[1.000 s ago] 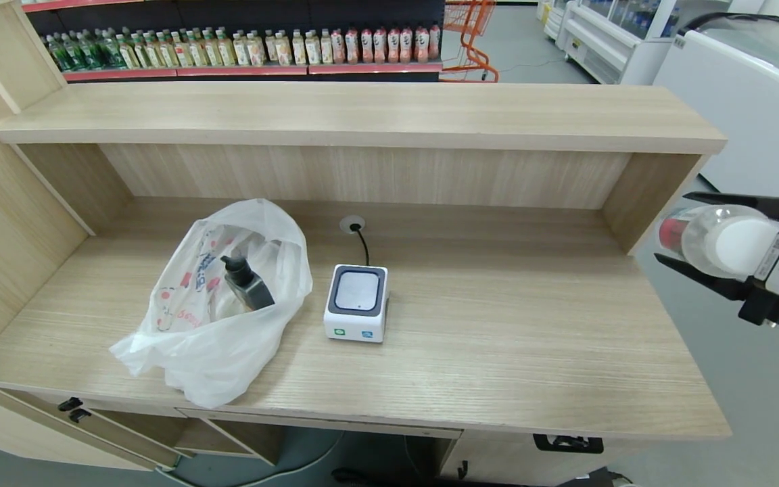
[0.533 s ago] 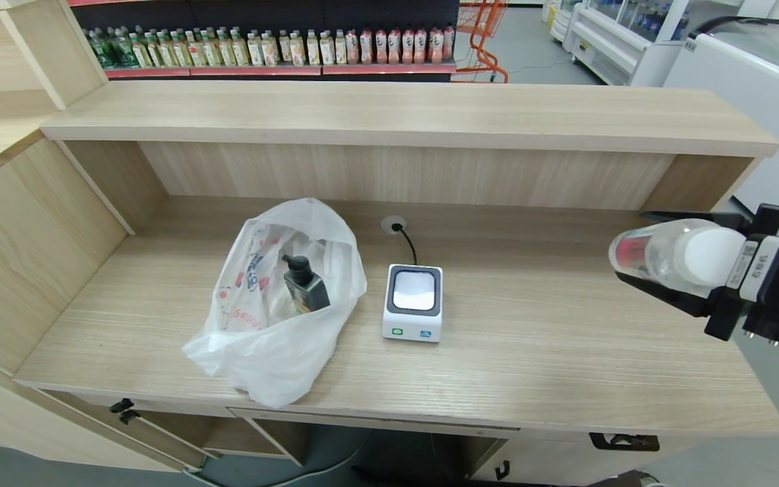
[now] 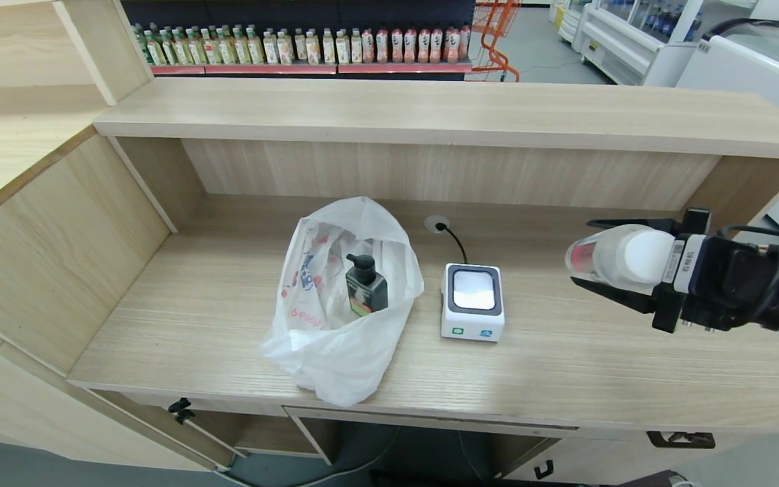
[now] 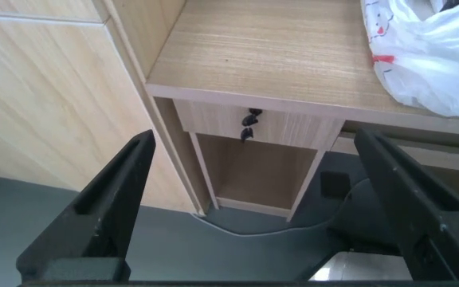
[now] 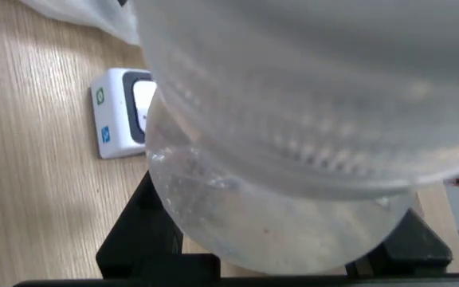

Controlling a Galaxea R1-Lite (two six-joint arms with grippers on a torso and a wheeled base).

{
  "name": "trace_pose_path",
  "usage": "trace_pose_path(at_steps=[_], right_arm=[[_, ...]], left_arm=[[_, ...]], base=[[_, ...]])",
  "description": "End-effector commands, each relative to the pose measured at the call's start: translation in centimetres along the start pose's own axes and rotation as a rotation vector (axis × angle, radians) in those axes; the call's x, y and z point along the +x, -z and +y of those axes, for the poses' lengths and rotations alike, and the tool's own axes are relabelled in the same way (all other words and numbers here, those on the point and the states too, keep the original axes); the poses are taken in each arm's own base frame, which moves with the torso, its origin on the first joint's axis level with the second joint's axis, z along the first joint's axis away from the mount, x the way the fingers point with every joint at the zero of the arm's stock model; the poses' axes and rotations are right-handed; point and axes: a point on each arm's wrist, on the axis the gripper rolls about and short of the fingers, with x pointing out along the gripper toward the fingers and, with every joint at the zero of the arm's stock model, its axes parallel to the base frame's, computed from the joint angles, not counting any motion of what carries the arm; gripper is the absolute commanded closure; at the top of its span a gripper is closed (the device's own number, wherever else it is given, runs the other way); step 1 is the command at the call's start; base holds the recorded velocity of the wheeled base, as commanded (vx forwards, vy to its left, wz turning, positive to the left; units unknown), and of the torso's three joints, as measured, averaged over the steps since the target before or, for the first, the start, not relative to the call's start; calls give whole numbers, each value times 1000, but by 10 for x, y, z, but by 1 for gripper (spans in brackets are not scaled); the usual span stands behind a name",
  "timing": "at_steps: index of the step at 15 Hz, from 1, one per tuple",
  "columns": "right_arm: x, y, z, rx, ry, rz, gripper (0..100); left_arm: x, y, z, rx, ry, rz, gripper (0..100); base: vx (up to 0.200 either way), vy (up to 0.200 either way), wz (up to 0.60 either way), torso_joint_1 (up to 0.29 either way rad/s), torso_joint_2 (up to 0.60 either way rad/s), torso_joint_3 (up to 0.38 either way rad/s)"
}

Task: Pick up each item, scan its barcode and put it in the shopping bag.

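Far left of the scanner (image 3: 473,301), the left gripper (image 4: 253,211) hangs with fingers apart higher than the counter (image 4: 277,56) edge. Just left of the scanner, the shopping bag (image 3: 322,338) holds a dark pump bottle (image 3: 365,291). Right of the scanner, the right gripper (image 3: 585,253) is clamped on a clear bottle (image 3: 616,260) held sideways above the counter.

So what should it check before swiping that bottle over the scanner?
1. Right hand shut on the clear bottle: ok.
2. Scanner window facing up, uncovered: ok.
3. Bottle's barcode turned toward the scanner: cannot tell.
4. Shopping bag mouth open, pump bottle inside: ok.
5. Left hand open, higher than the counter edge, away from the scanner: ok.
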Motion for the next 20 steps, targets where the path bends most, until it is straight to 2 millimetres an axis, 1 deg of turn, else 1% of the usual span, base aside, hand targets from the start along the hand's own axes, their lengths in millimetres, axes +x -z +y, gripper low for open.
trace_pose_path(at_steps=[1,4,7,12,15,20], right_arm=[[15,10,3,19,-37,0,100],[31,22,11,41,-89,-25,100],[58,31,18,23,-107,-142,100],[78,42,27,37,-160,-214,100],[93,51,29,10,-135,-260,100],[108,62,37,8,-153,-319,100]], left_arm=[[0,0,0,0,-1,0,0],[0,0,0,-1,-1,0,0],[0,0,0,-1,-1,0,0],[0,0,0,-1,-1,0,0],[0,0,0,-3,-1,0,0],[0,0,0,-3,-1,0,0]], base=[[0,0,0,0,0,0],[0,0,0,0,0,0],[0,0,0,0,0,0],[0,0,0,0,0,0],[0,0,0,0,0,0],[0,0,0,0,0,0]])
